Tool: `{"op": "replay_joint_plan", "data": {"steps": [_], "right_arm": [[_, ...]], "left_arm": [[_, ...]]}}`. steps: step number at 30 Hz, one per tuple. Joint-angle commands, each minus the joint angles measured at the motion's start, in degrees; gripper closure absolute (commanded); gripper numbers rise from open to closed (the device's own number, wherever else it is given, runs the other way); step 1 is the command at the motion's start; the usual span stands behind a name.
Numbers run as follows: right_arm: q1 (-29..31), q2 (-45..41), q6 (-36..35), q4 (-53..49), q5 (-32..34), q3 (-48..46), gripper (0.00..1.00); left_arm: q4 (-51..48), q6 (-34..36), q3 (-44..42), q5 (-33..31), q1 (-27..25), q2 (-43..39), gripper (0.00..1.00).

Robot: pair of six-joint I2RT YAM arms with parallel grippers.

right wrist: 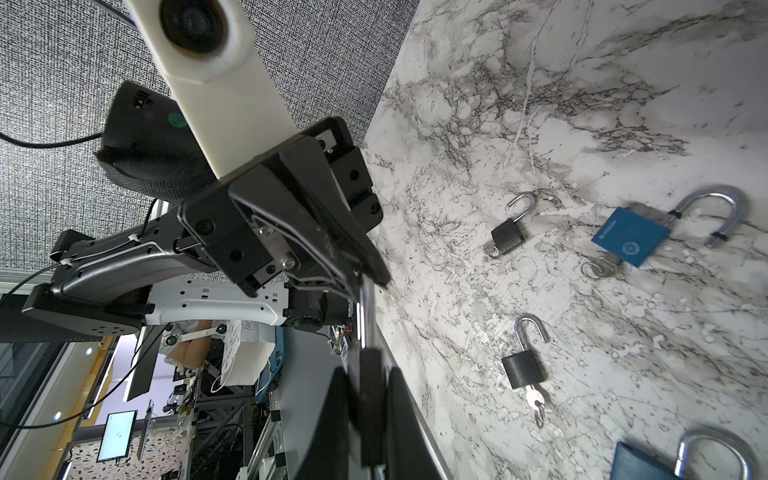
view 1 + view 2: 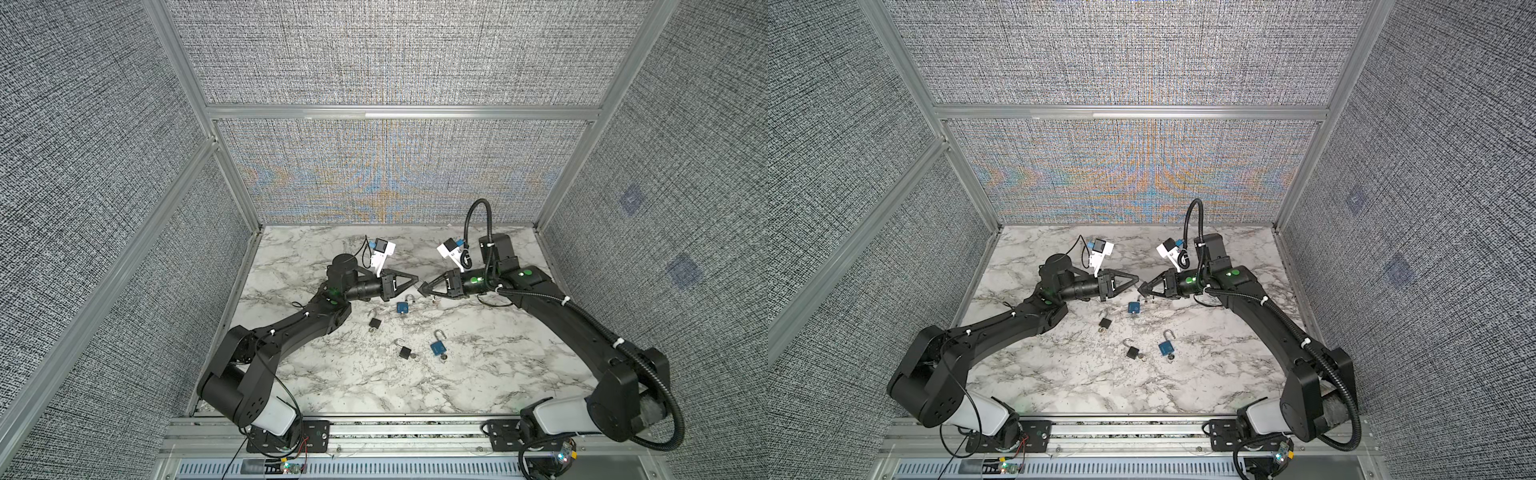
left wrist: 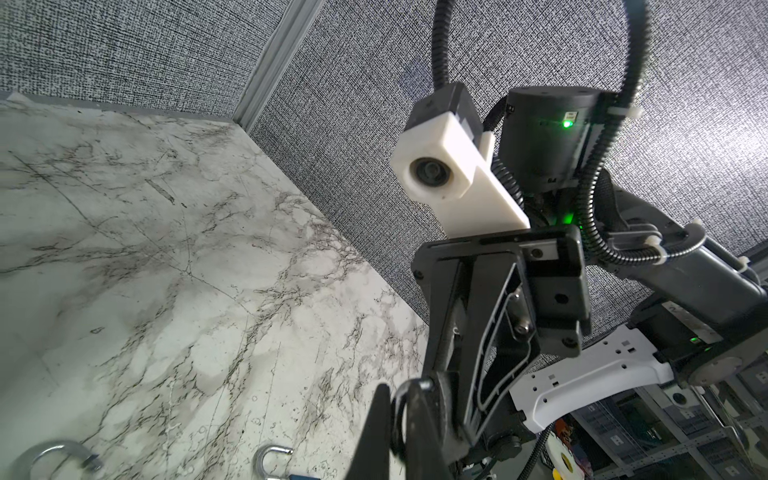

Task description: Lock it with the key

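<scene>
Both jaws of right hand (image 2: 425, 289): clamped nearly closed on small black padlock (image 1: 372, 390), held above tabletop (image 2: 478, 374).
Left hand (image 2: 417, 282): closed, tips at the steel shackle (image 1: 363, 316); pinch unclear.
Handling: rigid, smooth, probably light; flat body faces safest to grip.
Below: four more padlocks (image 2: 437, 347), several with keys (image 1: 534, 399).

Both top views look steeply down from high above the 6 o'clock edge of the marble table (image 2: 374, 386). They face the back wall (image 2: 395, 174) at 12 o'clock, from far enough off to take in both whole arms. The left wrist camera (image 2: 383, 248) rides low over the table facing 3 o'clock and the right wrist camera (image 2: 449, 250) faces 9 o'clock, so each sees the other close by, and all four views share the table and padlocks (image 2: 405, 352) lying on it.
</scene>
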Motion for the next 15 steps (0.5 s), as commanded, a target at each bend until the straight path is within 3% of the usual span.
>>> {"op": "replay_joint_plan", "data": {"steps": [1, 15], "right_arm": [[0.4, 0.1, -0.9, 11.1, -3.8, 1.4, 1.00], [0.5, 1.6, -1.0, 11.9, -3.3, 2.4, 1.00]], "left_arm": [[-4.2, -0.2, -0.4, 4.6, -1.3, 0.1, 1.00], [-1.3, -2.0, -1.9, 4.4, -2.4, 0.1, 1.00]]}}
